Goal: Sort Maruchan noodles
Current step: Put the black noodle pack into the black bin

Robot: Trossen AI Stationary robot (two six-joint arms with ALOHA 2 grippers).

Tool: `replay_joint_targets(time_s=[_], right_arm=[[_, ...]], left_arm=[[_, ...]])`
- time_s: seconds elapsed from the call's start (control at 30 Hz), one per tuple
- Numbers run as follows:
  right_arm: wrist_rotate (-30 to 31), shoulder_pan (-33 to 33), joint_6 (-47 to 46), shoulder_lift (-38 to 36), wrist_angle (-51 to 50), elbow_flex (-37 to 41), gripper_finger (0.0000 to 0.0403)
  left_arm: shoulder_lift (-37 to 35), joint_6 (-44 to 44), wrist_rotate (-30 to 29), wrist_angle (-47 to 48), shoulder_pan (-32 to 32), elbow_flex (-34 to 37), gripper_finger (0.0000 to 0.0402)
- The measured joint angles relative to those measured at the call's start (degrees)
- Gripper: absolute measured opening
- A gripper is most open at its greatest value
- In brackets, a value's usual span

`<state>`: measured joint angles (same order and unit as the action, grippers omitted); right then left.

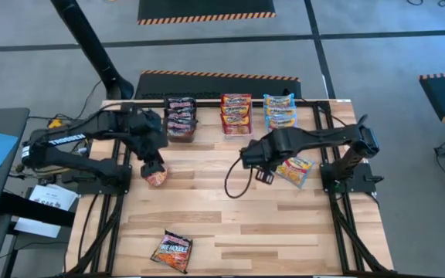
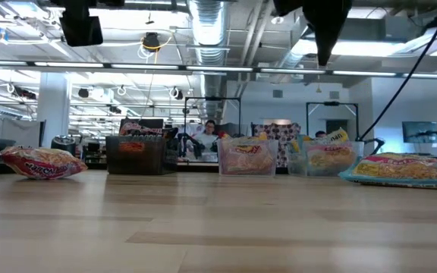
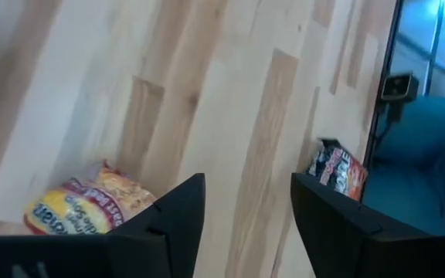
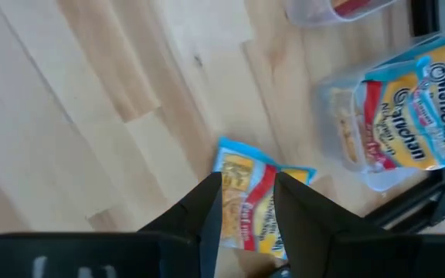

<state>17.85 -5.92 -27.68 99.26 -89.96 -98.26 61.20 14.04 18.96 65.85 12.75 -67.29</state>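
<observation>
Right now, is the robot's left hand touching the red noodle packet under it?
Apart. In the left wrist view the open left hand hangs over the red-orange packet, with bare table wood showing between its fingers and nothing gripped.

Three sorted groups of noodle packets stand along the table's far edge: dark packets at the left, red-orange packets in the middle, light blue-yellow packets at the right. A loose red-orange packet lies left of centre. A blue-yellow packet lies flat at the right. A dark packet lies near the front edge, tilted.
</observation>
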Motion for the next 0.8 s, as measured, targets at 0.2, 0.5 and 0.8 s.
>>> replay_joint_targets(time_s=[0.2, 0.5, 0.8], right_arm=[[0.0, -3.9, -3.8, 0.0, 0.3, 0.0, 0.0138], [-0.1, -6.6, -5.9, 0.0, 0.6, 0.0, 0.0137], [0.0, -6.8, -5.9, 0.1, 0.8, 0.0, 0.0137]], left_arm=[[2.6, 4.4, -1.9, -2.8, -9.8, 0.0, 0.0176], [8.6, 9.7, -4.9, -8.6, -23.6, 0.0, 0.0176], [18.0, 10.4, -2.5, -13.6, -33.4, 0.0, 0.0176]])
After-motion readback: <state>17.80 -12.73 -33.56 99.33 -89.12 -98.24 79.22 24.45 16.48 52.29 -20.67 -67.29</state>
